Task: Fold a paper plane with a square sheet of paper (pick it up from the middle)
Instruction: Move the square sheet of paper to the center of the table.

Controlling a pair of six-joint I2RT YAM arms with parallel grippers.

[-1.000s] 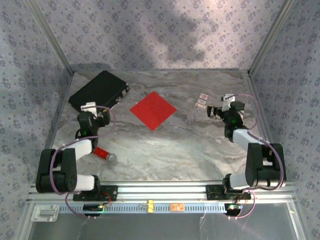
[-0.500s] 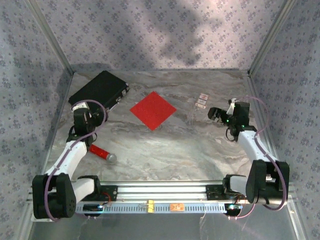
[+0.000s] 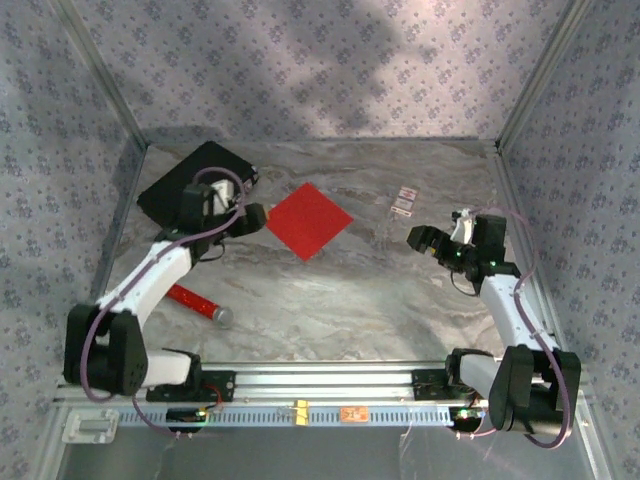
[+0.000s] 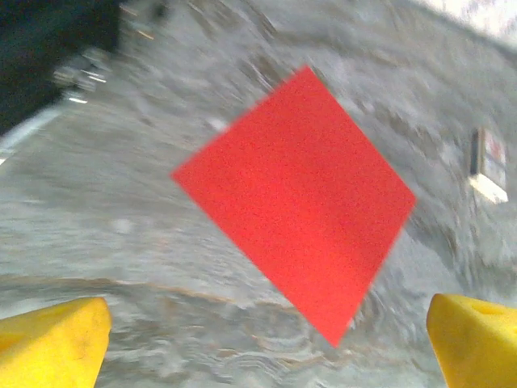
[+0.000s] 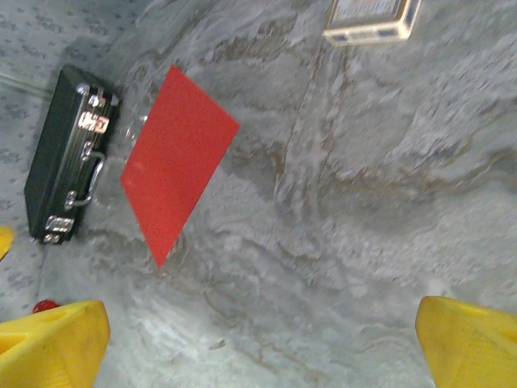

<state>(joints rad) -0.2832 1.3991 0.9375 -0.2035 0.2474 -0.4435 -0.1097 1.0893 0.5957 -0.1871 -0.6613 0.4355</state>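
My left gripper [image 3: 252, 217] and right gripper [image 3: 419, 239] stand jaws apart; the square sheet of paper [image 3: 306, 220] looks light, limp, best pinched mid-sheet

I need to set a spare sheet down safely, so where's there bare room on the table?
Widest bare table: nearer than the square sheet of paper, between the red cylinder and the right arm. A smaller patch lies between the paper and the small white box. Crowded at far left: black case, left gripper and the paper's corner.
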